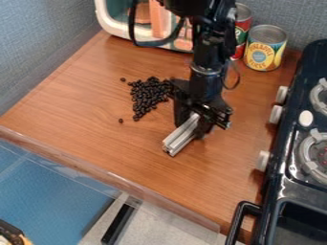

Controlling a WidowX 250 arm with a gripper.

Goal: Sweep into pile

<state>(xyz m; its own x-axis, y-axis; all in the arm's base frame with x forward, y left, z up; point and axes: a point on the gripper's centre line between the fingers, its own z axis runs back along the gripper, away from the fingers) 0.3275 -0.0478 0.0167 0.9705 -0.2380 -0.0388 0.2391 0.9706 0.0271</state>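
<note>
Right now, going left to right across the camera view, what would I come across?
Pile of black beans → metal bar → red can → yellow-labelled can → stove burners.

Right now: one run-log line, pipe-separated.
sweep into pile | gripper: holding metal bar | black beans: loose heap beside gripper | strays: apart from heap | gathering: incomplete

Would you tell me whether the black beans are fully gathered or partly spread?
Partly spread: most black beans cluster together, but stray beans lie apart.
</note>
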